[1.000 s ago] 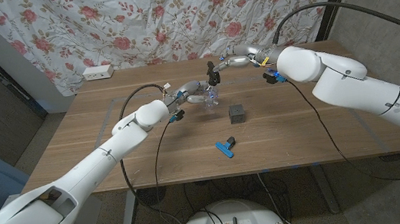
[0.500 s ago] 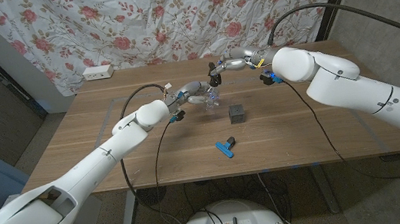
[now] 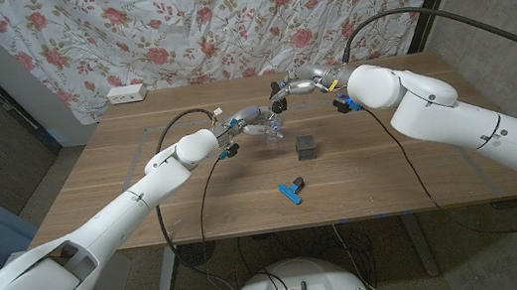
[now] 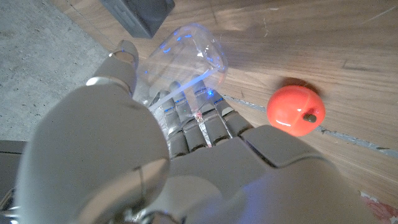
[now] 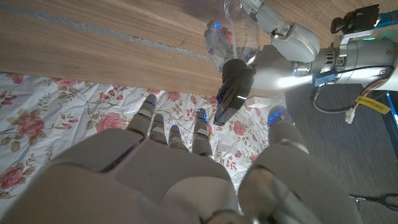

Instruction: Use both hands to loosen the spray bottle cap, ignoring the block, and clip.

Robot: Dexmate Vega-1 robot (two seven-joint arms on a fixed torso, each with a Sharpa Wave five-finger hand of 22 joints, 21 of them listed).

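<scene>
1. Your spray bottle [image 3: 273,128] is clear plastic, held off the bench in the left hand [image 3: 251,122].
2. Its black cap [image 5: 233,90] sits at the right hand's fingertips [image 5: 200,115].

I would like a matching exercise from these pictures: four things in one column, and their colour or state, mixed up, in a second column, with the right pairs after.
Things:
1. spray bottle
2. block
3. clip
4. power strip

Colour or state:
a. blue with a black part, lying nearest the table's front edge
b. white, at the table's far left corner
c. clear, held by the left robot hand
d. dark grey, standing free on the table

Pairs: 1-c, 2-d, 3-a, 4-b
</scene>
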